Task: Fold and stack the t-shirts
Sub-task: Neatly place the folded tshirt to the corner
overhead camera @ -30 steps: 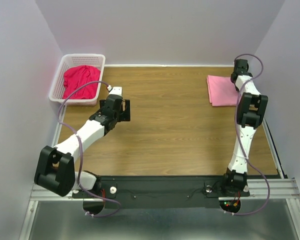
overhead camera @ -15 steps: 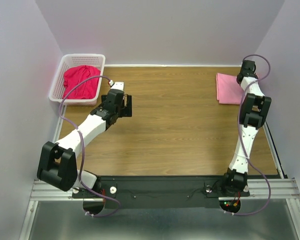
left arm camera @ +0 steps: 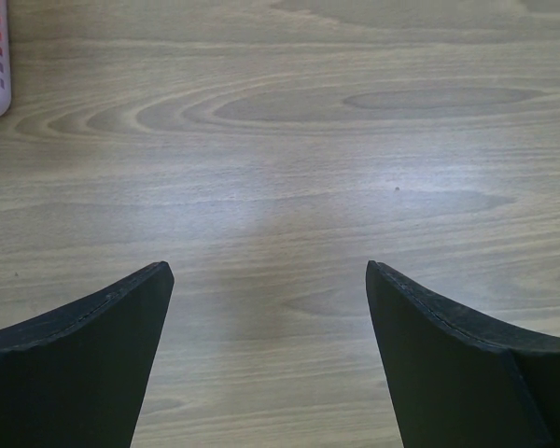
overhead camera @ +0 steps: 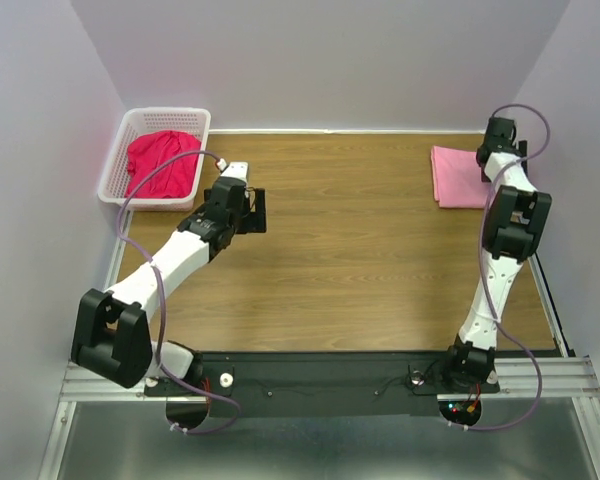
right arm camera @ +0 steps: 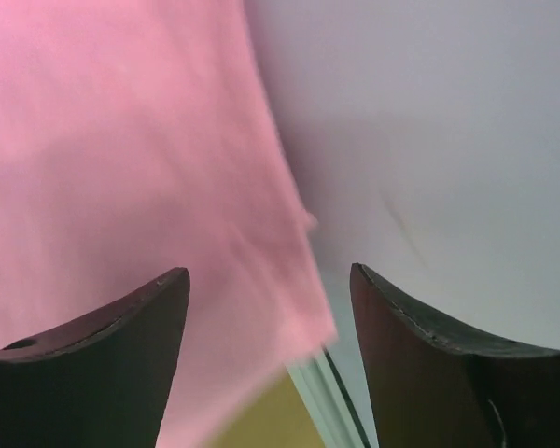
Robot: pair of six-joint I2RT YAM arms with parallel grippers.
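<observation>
The pink t-shirt (overhead camera: pixel 455 180) lies folded far right on the tabletop (overhead camera: pixel 360 250), with the right jaws spread above it. The left jaws are spread near the red t-shirt (overhead camera: pixel 158 165) in its basket (overhead camera: pixel 117 165).

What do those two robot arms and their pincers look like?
The left arm and right arm have white links and chunky black joints, with a purple cable looping along each. The left end effector and right end effector each carry two dark wedge-shaped fingers.
</observation>
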